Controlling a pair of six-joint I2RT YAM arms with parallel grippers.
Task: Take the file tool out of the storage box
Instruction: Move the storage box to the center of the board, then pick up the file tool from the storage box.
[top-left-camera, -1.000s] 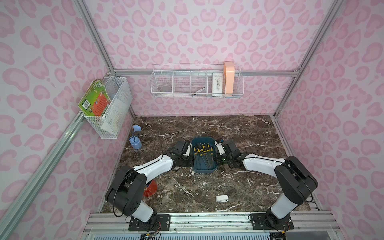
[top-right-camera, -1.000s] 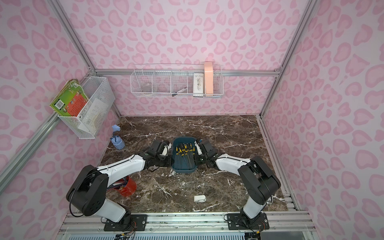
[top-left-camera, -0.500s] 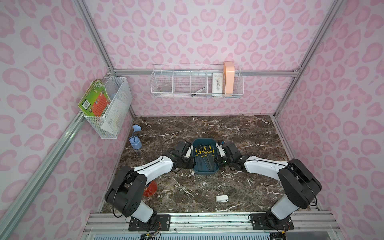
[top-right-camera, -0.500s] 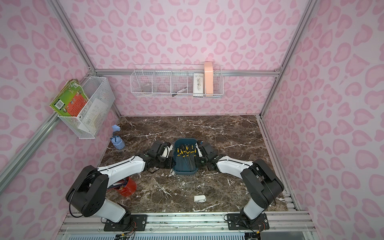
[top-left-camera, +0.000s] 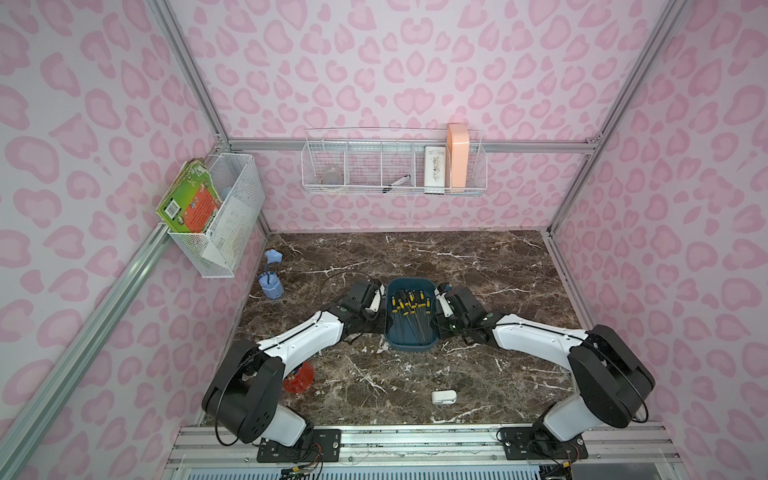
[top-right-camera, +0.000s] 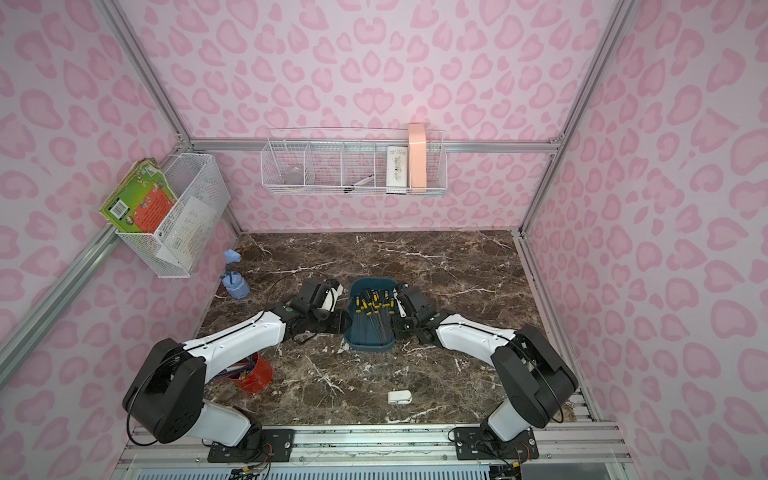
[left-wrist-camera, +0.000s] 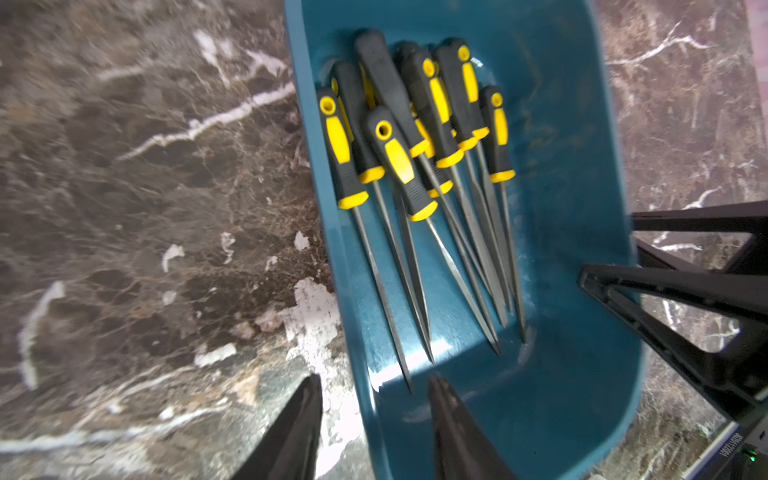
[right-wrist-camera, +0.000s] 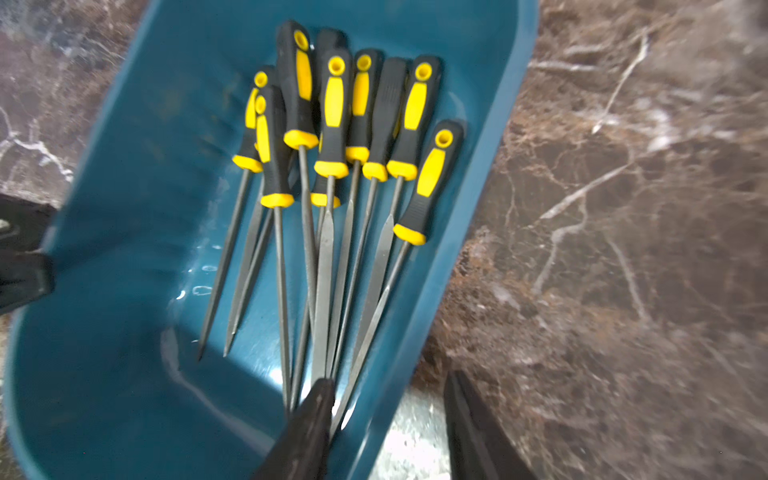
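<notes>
The teal storage box (top-left-camera: 411, 343) (top-right-camera: 370, 343) sits mid-table with several file tools (top-left-camera: 409, 309) (top-right-camera: 374, 309) in it, black-and-yellow handles at the far end. My left gripper (top-left-camera: 380, 328) (left-wrist-camera: 374, 380) is open. It straddles the box's left wall (left-wrist-camera: 357, 332) near the file tips and holds nothing. My right gripper (top-left-camera: 438, 328) (right-wrist-camera: 390, 380) is open astride the right wall (right-wrist-camera: 419, 316). Its inner finger (right-wrist-camera: 316, 411) lies over the tips of the files (right-wrist-camera: 332, 124). In the left wrist view the files (left-wrist-camera: 399, 162) fan out untouched.
A red cup (top-left-camera: 299, 376) stands beside the left arm's base link. A small white object (top-left-camera: 444, 397) lies near the front edge, and a blue item (top-left-camera: 270, 286) stands at the left wall. White wire baskets (top-left-camera: 395, 166) (top-left-camera: 220, 220) hang on the walls above.
Both grippers' jaws have spread apart around the box walls. The box and the files have shifted slightly to the front and right.
</notes>
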